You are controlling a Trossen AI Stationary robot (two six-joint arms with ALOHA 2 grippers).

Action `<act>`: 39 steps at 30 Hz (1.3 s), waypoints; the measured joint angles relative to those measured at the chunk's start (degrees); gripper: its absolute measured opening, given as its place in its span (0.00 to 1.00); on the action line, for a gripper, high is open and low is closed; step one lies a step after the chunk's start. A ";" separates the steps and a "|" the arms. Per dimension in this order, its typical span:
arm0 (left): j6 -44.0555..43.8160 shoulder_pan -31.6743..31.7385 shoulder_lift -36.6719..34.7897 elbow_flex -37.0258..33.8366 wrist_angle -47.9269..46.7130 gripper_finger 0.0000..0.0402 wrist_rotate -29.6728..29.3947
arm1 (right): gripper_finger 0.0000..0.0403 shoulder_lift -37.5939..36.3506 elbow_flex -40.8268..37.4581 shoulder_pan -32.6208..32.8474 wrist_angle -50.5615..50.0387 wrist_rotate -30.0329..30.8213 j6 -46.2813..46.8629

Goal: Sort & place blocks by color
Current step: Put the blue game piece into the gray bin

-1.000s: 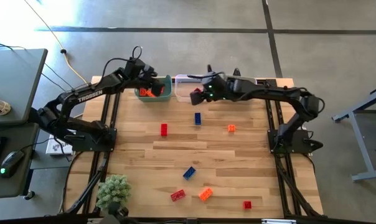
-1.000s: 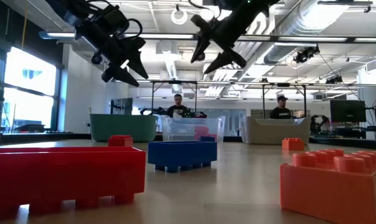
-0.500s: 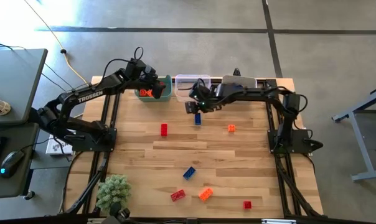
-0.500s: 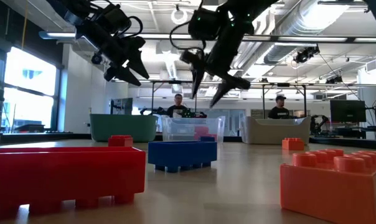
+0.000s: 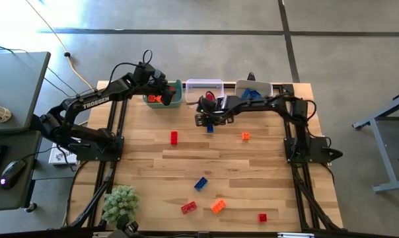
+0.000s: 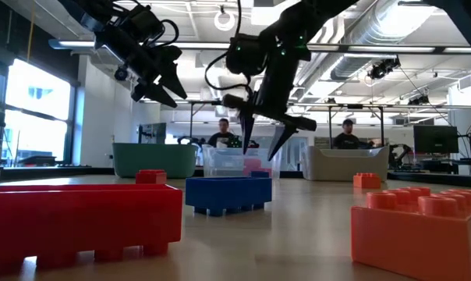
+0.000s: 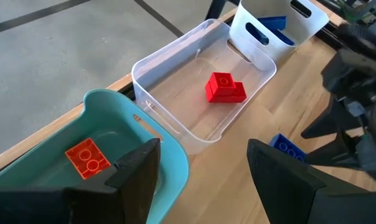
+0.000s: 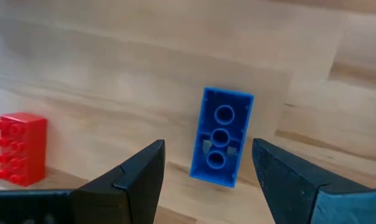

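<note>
Right tool spread wide above a blue block, untouched; left tool wide, empty, over the teal bin.

right hand swung from bins, lowered over blue block (fingers apart)

Red block partly behind right end effector's finger

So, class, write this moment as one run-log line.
right gripper: open, above blue block on table | left gripper: open, over teal bin | block not yet gripped
</note>
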 joint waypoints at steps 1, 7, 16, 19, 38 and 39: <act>-0.02 -0.01 0.00 0.00 0.00 0.58 0.00 | 0.57 0.40 0.00 0.11 0.13 0.14 0.55; -0.01 -0.02 0.00 0.00 0.00 0.58 -0.02 | 0.57 2.08 -0.05 0.18 0.13 2.50 0.84; 0.00 0.00 0.00 0.00 0.02 0.58 -0.04 | 0.57 4.99 -0.09 0.40 2.98 3.83 1.04; -0.02 0.00 0.00 0.00 0.02 0.58 -0.15 | 0.57 6.65 -0.09 0.63 2.84 2.73 2.00; 1.05 -0.15 0.02 0.00 0.02 0.58 -0.07 | 0.29 7.78 0.07 1.47 1.95 2.30 1.94; 1.03 -0.15 0.02 0.00 0.00 0.58 -0.09 | 0.29 7.78 0.07 1.47 1.94 2.15 1.89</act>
